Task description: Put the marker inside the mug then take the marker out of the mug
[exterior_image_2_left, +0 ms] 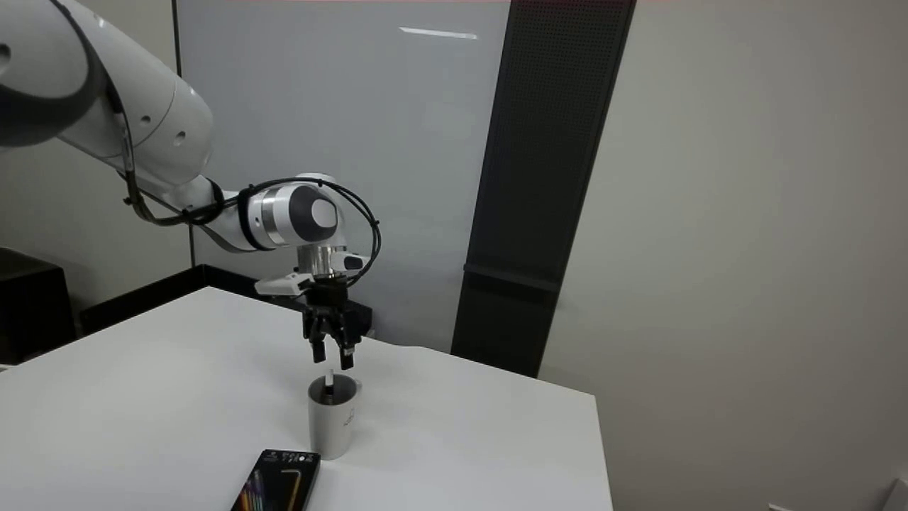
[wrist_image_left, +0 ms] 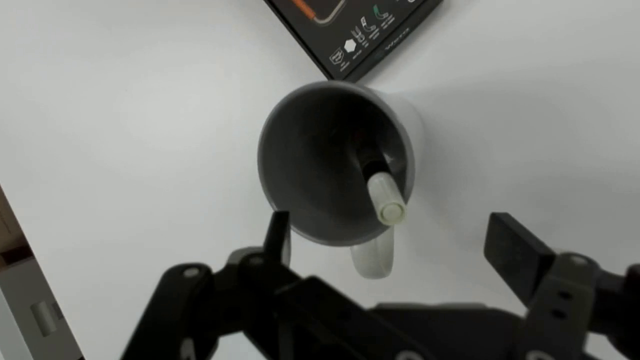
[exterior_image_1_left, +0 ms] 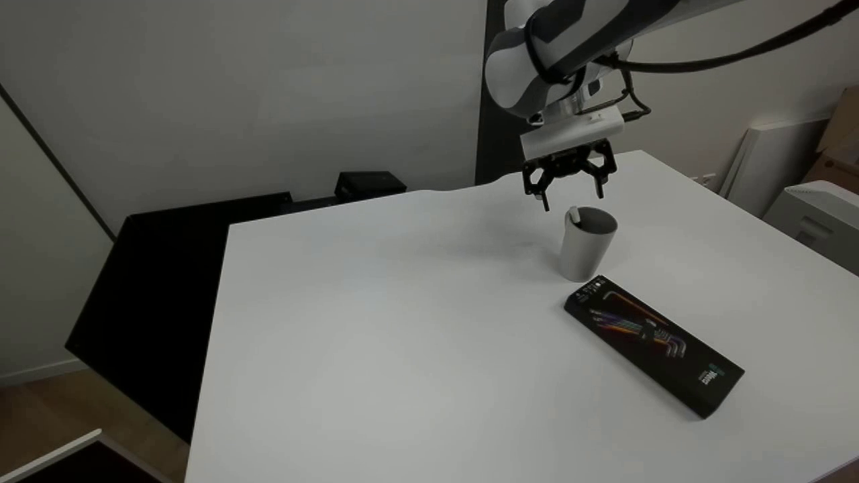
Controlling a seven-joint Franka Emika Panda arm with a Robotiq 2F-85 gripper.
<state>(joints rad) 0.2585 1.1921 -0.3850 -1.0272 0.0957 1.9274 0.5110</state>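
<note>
The grey mug (exterior_image_1_left: 582, 253) stands upright on the white table, and it also shows in an exterior view (exterior_image_2_left: 330, 430) and in the wrist view (wrist_image_left: 312, 165). The marker (wrist_image_left: 385, 195) stands tilted inside the mug, its white end leaning at the rim on the handle side. The white end also shows in both exterior views (exterior_image_1_left: 574, 215) (exterior_image_2_left: 328, 380); its lower part is hidden or dark inside the mug. My gripper (exterior_image_1_left: 573, 202) is open and empty just above the mug, fingers pointing down. In the wrist view its fingertips (wrist_image_left: 391, 214) are spread wide on either side of the marker's white end.
A flat black case (exterior_image_1_left: 656, 345) with coloured print lies on the table close beside the mug, on the side away from the handle. It also shows in the wrist view (wrist_image_left: 362, 35). A grey box-like object (exterior_image_1_left: 815, 218) stands beyond the table's edge.
</note>
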